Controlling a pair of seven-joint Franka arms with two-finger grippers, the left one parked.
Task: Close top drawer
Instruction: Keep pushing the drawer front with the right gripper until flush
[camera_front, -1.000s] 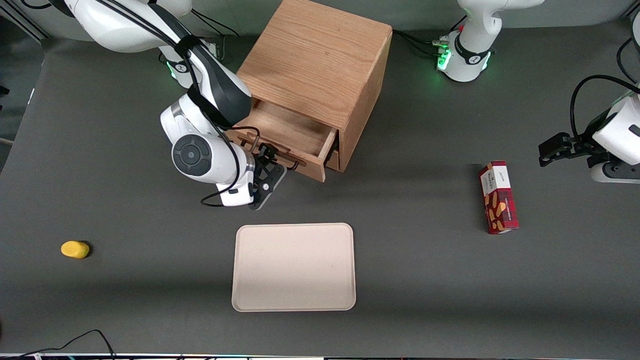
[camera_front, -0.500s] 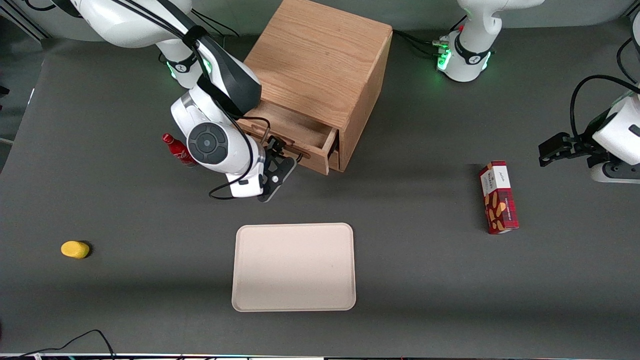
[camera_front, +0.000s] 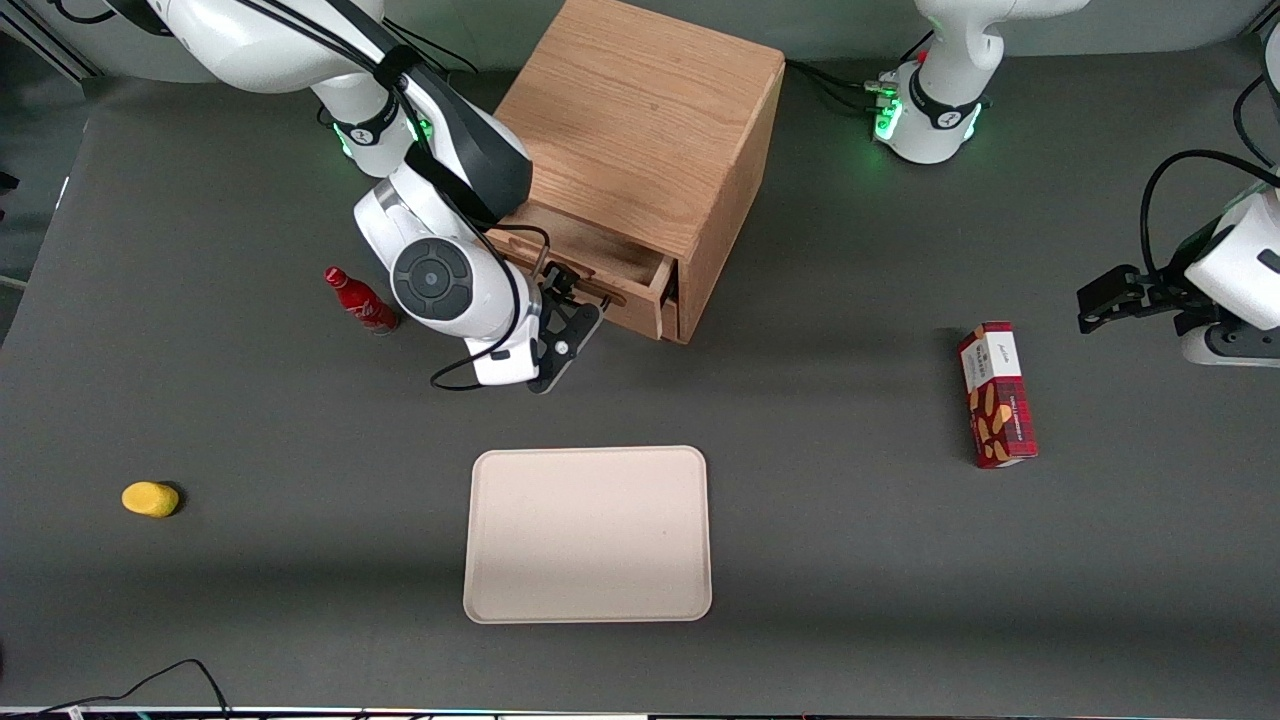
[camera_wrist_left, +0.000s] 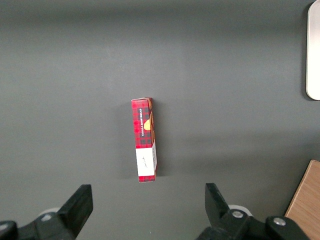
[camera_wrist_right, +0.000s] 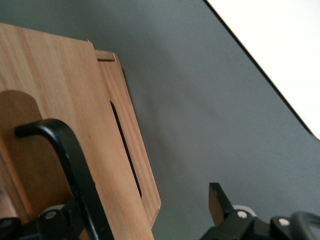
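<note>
The top drawer (camera_front: 612, 263) sticks partly out of the oak cabinet (camera_front: 640, 120), its inside showing. My right gripper (camera_front: 572, 312) is right in front of the drawer's front panel, at the black bar handle (camera_front: 603, 299). In the right wrist view the front panel (camera_wrist_right: 65, 125) and the handle (camera_wrist_right: 70, 160) lie close up between the spread fingers, and the gripper (camera_wrist_right: 145, 220) is open, holding nothing. One fingertip (camera_wrist_right: 219, 202) stands off the panel's end over bare table.
A red bottle (camera_front: 358, 300) stands beside my arm, toward the working arm's end. A beige tray (camera_front: 588, 535) lies nearer the camera than the cabinet. A yellow object (camera_front: 150, 498) and a red snack box (camera_front: 997, 394) lie on the table.
My gripper has moved toward the cabinet and the top drawer has slid in with it, sticking out less. The red bottle has come into view beside the arm.
</note>
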